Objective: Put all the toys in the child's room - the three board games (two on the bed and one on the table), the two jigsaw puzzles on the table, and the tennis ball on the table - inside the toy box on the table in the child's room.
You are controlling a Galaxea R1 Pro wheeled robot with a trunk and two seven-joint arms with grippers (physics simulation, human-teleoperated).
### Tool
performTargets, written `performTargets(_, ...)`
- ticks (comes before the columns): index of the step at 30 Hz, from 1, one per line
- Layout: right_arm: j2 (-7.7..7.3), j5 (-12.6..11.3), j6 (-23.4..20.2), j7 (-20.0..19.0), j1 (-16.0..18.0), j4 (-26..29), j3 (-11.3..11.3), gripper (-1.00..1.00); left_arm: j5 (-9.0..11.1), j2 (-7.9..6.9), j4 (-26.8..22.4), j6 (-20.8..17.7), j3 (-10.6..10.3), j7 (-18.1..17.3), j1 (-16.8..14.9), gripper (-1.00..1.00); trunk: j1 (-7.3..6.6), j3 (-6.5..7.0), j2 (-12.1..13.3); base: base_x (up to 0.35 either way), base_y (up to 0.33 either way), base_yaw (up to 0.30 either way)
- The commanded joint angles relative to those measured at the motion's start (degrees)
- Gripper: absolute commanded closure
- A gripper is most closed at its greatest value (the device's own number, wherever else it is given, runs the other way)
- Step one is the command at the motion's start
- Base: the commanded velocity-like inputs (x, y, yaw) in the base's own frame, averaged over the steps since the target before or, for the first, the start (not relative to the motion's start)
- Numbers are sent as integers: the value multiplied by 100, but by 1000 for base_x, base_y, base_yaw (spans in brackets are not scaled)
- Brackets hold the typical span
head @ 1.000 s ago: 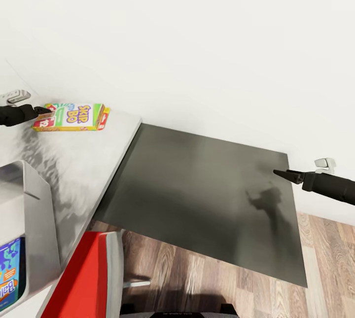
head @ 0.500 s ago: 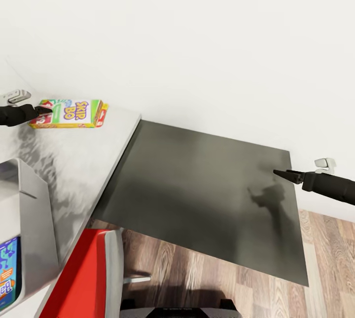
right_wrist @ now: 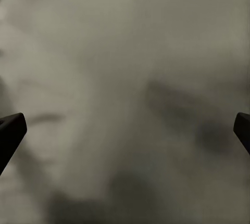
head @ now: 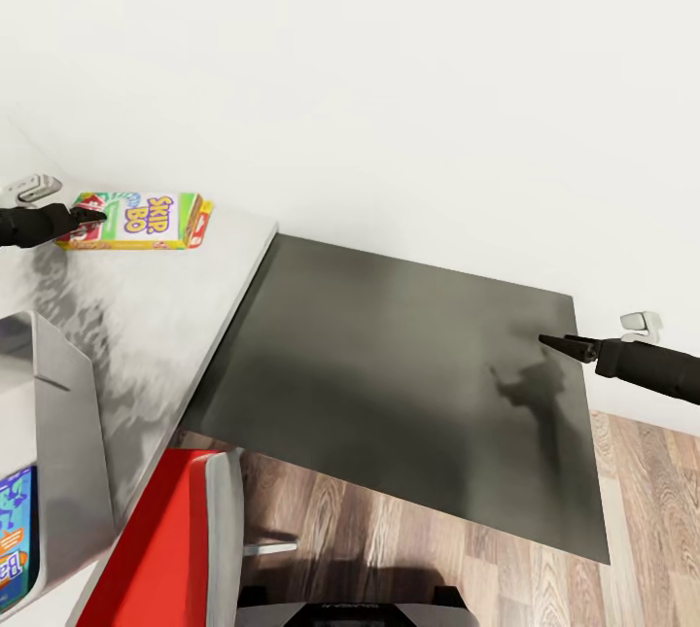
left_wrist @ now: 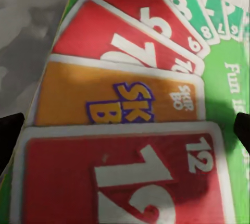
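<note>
The SKIP-BO board game (head: pixel 141 221) lies flat at the far end of the pale table (head: pixel 165 326), against the wall. My left gripper (head: pixel 89 215) hangs open over its left end. Up close the printed lid (left_wrist: pixel 125 104) spans the gap and more between the two dark fingertips (left_wrist: pixel 10 133), which stand wide apart. The grey toy box (head: pixel 68 433) stands at the near left, with a blue board game (head: pixel 15 539) lying inside it. My right gripper (head: pixel 569 345) is open with nothing in it, over the table's dark grey corner section (head: pixel 389 374).
A red-and-white chair (head: pixel 160 549) is tucked under the table's near edge. Wood-plank floor (head: pixel 408 549) lies in front of the dark section and to its right. A white wall (head: pixel 389 73) runs behind the whole table.
The head view has drifted slightly, sliding the toy box up the frame. My left gripper has edged a little farther over the SKIP-BO box. The right arm has held still.
</note>
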State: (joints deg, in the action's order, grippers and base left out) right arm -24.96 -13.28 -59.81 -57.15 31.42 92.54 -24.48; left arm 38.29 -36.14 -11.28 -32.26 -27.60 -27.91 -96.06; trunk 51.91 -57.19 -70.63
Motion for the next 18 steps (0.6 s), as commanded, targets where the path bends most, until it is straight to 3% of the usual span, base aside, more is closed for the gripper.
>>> performTargets(1,0,19,-19,-33,4,1,-5,-100,8,2,-5,-44,-76,-192,-2,-100,1,-4,-2,0,0,0)
performTargets(7,0,19,-19,-33,4,1,-5,-100,2,-7,-51,-137,-63,-1084,-15,-100,1,-4,-2,0,0,0)
performTargets(14,10,19,-19,-33,-2,1,0,-100,20,48,-477,-637,-70,-1955,-45,-100,1,-4,-2,0,0,0)
performTargets(16,14,19,-19,-33,-3,1,2,-100,118,93,-695,-791,-70,-2120,-37,-100,1,-4,-2,0,0,0)
performTargets(18,16,19,-19,-33,-4,1,0,-100,491,153,-1011,-1018,-87,-2224,-15,-100,1,-4,-2,0,0,0)
